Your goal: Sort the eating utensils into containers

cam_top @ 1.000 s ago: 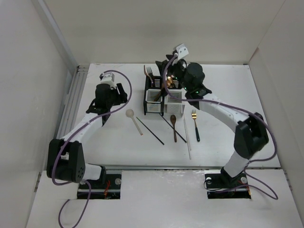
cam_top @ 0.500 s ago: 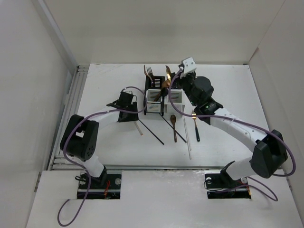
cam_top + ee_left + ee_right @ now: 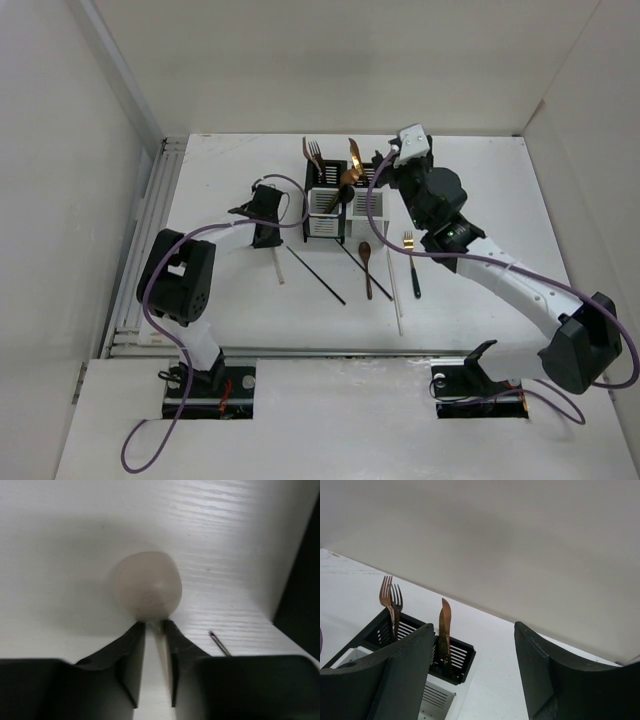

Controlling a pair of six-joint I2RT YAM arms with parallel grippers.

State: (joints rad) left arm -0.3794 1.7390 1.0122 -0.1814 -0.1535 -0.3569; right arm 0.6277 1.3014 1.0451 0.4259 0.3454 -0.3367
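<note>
Cream-coloured, the round-bowled spoon [image 3: 147, 585] lies on the white wood-grain table [image 3: 225, 525]. We see the left gripper [image 3: 154, 626] closing on its neck just behind the bowl. Its black fingers [image 3: 131, 655] stand on either side, and the pale handle lies loose in the narrow slot between them. In the overhead view the handle runs out toward the near edge, left of the two joined black-framed caddies with white perforated walls [image 3: 322, 227].

The thin tip of a black chopstick [image 3: 220, 644] shows just beside that gripper. In front of the caddies lie a brown wooden spoon [image 3: 366, 268], a long white chopstick [image 3: 395, 290] and a gold fork with a dark handle [image 3: 411, 265], near one another but apart.

The right gripper [image 3: 472, 630] hangs above the caddies' far right side with its jaws spread wide and nothing between them. Below it two copper forks [image 3: 390, 600] stand upright in one slotted top, and two copper blade-shaped pieces [image 3: 444, 630] stand in the next.
</note>
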